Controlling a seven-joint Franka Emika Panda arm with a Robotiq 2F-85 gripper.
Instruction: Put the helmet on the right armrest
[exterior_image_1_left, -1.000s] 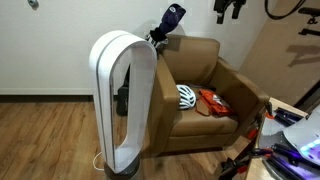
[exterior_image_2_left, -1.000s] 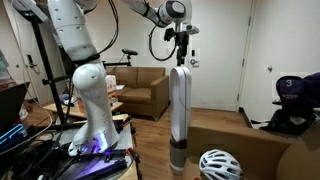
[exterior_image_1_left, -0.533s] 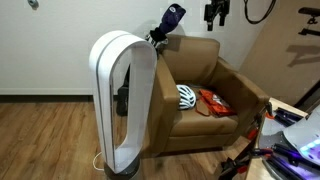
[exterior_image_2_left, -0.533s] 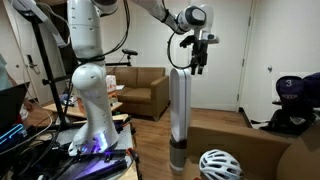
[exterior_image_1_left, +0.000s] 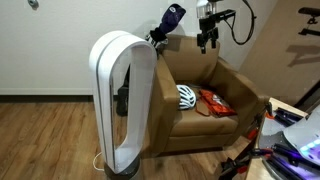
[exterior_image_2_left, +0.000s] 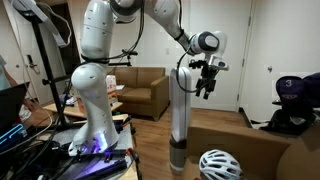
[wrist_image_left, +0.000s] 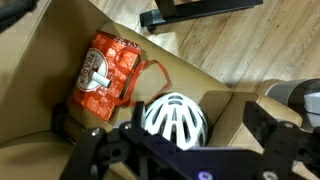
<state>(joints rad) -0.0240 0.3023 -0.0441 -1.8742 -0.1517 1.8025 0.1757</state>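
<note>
Brown armchair (exterior_image_1_left: 225, 80), helmet (exterior_image_1_left: 187, 96) seen on its seat.
The white helmet was found lying on the cushion just beside an orange packet (exterior_image_1_left: 212, 101). The gripper (exterior_image_1_left: 207, 44) was held high above the chair, jaws spread wide, with nothing grasped between them.

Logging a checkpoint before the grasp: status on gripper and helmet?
Gripper open, empty, above the armchair. Helmet on the seat cushion, not yet grasped. Orange bag beside it on the seat, not covering it.
</note>
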